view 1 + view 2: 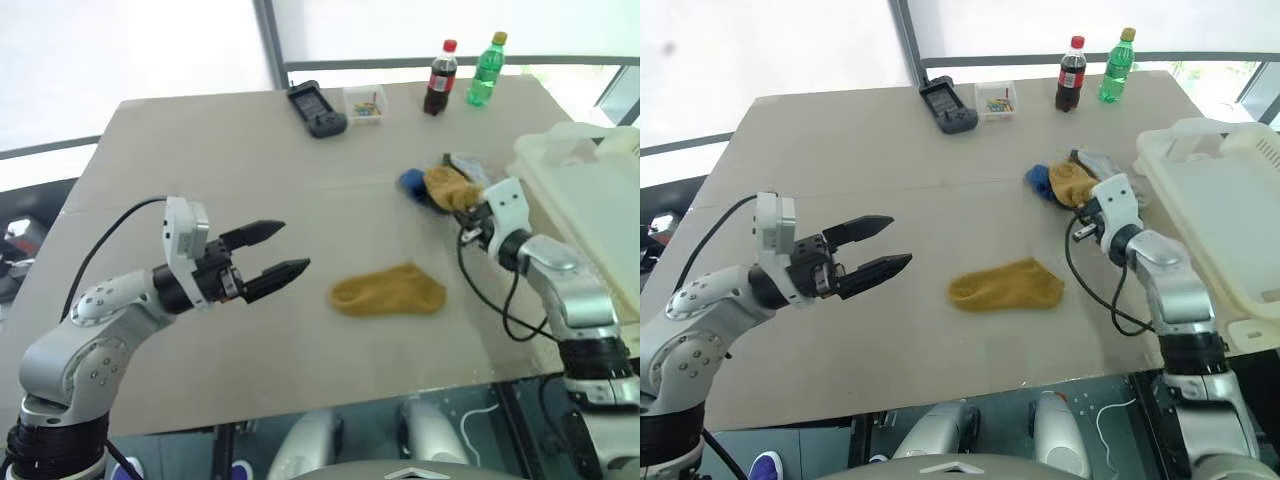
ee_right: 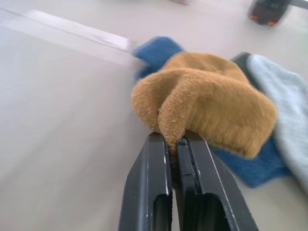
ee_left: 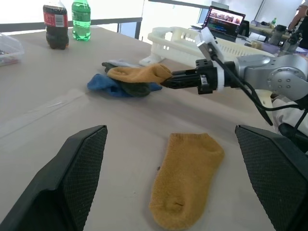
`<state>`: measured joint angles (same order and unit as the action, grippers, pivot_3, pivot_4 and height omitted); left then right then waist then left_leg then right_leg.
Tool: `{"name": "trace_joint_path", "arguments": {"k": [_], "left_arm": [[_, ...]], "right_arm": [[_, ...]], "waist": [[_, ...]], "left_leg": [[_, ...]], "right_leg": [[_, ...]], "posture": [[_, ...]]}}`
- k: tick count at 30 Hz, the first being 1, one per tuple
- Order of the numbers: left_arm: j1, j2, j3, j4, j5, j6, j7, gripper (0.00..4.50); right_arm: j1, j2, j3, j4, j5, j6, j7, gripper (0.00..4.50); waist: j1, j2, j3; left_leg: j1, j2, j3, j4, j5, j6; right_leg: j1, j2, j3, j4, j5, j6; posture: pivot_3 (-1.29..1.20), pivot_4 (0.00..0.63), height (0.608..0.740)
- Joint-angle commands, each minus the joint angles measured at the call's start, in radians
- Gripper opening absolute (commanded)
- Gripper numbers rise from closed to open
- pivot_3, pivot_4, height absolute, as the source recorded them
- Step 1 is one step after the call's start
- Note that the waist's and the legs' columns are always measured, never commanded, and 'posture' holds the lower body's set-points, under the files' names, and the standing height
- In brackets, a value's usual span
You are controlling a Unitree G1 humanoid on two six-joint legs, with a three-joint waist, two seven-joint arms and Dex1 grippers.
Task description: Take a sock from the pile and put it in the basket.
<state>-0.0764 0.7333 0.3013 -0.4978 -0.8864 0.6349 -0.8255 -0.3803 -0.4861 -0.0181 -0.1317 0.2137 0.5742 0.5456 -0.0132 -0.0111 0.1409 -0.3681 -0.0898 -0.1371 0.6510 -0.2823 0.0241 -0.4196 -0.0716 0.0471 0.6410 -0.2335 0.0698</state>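
The pile [image 1: 440, 186] of socks lies on the table at the right, with blue, dark and light grey socks under a mustard-yellow sock [image 2: 202, 101]. My right gripper [image 2: 175, 142] is shut on the edge of that mustard sock and lifts it off the heap. A second mustard sock [image 1: 388, 290] lies flat alone near the table's middle. My left gripper [image 1: 290, 252] hovers open above the table at the left, nothing between its fingers. The basket [image 1: 1230, 200], a big whitish bin, stands at the table's right edge beside my right arm.
At the table's far edge stand a cola bottle [image 1: 440, 78], a green bottle [image 1: 486, 70], a small clear box of coloured bits [image 1: 365, 103] and a dark handheld device [image 1: 315, 110]. A black cable [image 1: 480, 290] loops under my right wrist.
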Motion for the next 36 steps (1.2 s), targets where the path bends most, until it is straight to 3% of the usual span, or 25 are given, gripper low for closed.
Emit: {"name": "trace_joint_path", "arguments": {"k": [1,8,15,24,29,31,33,34,36], "left_arm": [[-0.009,-0.004,-0.002,-0.007,0.002,-0.021,-0.011,4.5],[0.0,-0.003,-0.009,0.013,0.01,-0.027,-0.027,4.5],[0.028,-0.001,0.002,0.012,0.014,-0.029,-0.034,4.5],[0.028,-0.003,-0.035,0.011,0.057,-0.028,-0.01,4.5],[-0.036,-0.008,-0.11,0.093,0.159,-0.043,0.004,4.5],[-0.077,-0.023,-0.14,0.122,0.184,-0.039,0.016,4.5],[-0.123,-0.046,-0.184,0.161,0.225,-0.042,0.031,4.5],[-0.155,-0.067,-0.217,0.192,0.257,-0.05,0.044,4.5],[-0.21,-0.104,-0.268,0.242,0.301,-0.064,0.056,4.5]], "right_arm": [[0.041,-0.017,0.019,-0.153,0.074,0.053,0.072,0.05],[0.066,-0.032,0.094,-0.24,0.128,0.048,0.174,0.05],[0.011,-0.094,0.158,-0.177,0.106,-0.061,0.321,0.05],[-0.178,-0.114,0.232,0.366,-0.106,-0.334,0.348,0.05],[-0.247,-0.12,0.245,0.552,-0.125,-0.499,0.483,0.05],[-0.252,-0.122,0.244,0.569,-0.128,-0.524,0.518,0.85],[-0.24,-0.123,0.232,0.555,-0.141,-0.549,0.505,1.29],[-0.22,-0.13,0.216,0.517,-0.134,-0.539,0.497,2.09],[-0.179,-0.151,0.181,0.435,-0.108,-0.512,0.491,2.19]], "waist": [[0.0,0.0,0.0],[0.0,0.0,0.0],[-0.001,0.0,0.0],[0.001,0.0,0.001],[0.0,0.0,0.001],[0.001,0.0,0.001],[0.0,0.0,0.001],[0.0,0.0,0.001],[0.008,0.0,0.001]], "left_leg": [[0.0,0.0,0.0,0.0,0.0,0.0],[0.0,0.001,0.0,0.0,0.0,0.0],[0.0,0.0,0.0,0.0,0.0,0.0],[0.001,0.0,0.0,0.0,0.0,0.0],[0.001,0.001,0.001,0.0,0.0,0.0],[0.001,0.0,0.0,0.0,0.0,0.0],[0.001,0.0,0.0,0.0,0.0,0.0],[0.001,0.0,0.0,0.0,0.0,0.0],[0.001,0.0,0.0,0.0,0.0,0.0]], "right_leg": [[0.0,0.0,0.0,0.0,0.0,0.0],[0.0,0.0,0.0,0.0,0.0,0.0],[0.0,0.0,0.0,0.0,0.0,0.0],[0.002,0.0,-0.001,0.0,0.0,0.0],[0.001,0.0,0.0,-0.001,0.0,0.0],[0.001,0.001,-0.001,-0.001,0.0,0.0],[0.001,0.0,-0.001,-0.001,0.0,0.0],[0.002,0.0,-0.001,-0.001,0.0,0.0],[0.001,0.0,0.0,-0.001,0.0,0.0]], "posture": [[0.0,0.15,0.74],[0.0,0.15,0.74],[0.0,0.15,0.74],[0.0,0.15,0.74],[0.0,0.15,0.74],[0.0,0.15,0.74],[0.0,0.15,0.74],[0.0,0.15,0.74],[0.0,0.15,0.74]]}}
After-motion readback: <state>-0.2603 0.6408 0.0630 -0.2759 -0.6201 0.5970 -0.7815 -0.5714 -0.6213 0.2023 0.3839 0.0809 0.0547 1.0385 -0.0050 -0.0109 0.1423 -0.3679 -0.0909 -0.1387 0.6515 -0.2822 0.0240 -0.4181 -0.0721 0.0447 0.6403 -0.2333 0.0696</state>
